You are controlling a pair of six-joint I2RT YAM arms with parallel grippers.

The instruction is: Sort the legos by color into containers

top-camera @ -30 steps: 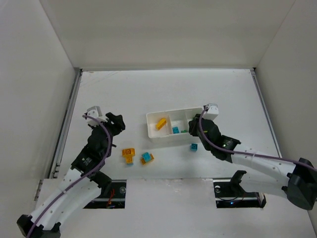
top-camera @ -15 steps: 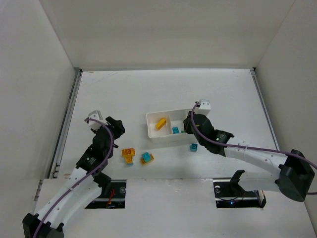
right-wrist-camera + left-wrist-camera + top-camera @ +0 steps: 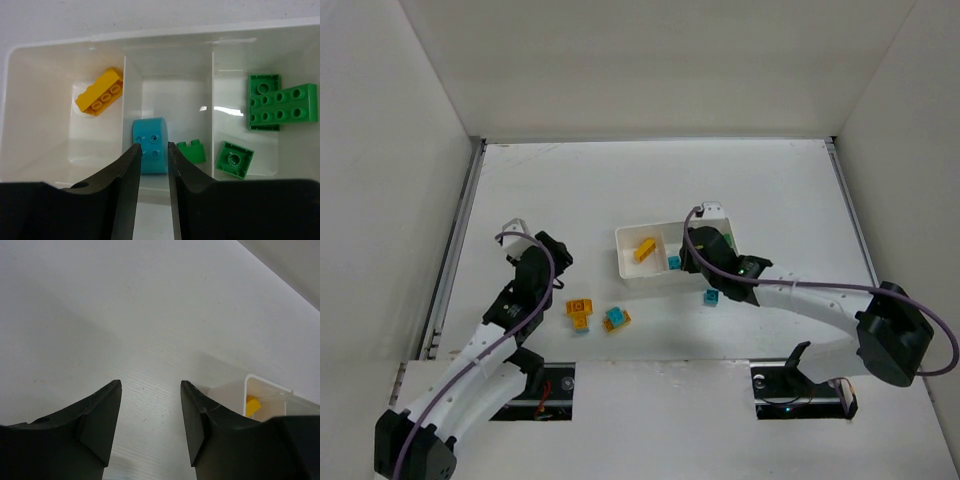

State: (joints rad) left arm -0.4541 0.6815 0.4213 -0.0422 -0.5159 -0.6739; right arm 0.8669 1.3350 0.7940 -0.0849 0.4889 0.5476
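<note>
Top external view: a matte white counter (image 3: 770,190) is enclosed by plain white walls (image 3: 650,70). Left of the glossy plastic tray (image 3: 640,272), the left claw (image 3: 151,384) is half open. Over a rounded cyan brick (image 3: 150,132) in the tray's middle compartment, the right claw (image 3: 152,146) is held slightly parted, empty.

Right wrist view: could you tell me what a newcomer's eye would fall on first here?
A cyan brick in the white tray's middle compartment stands out, framed by the right gripper's close-set fingers. Right beside it, a small green brick shares that compartment, while the other green bricks lie in the right-hand one.
</note>
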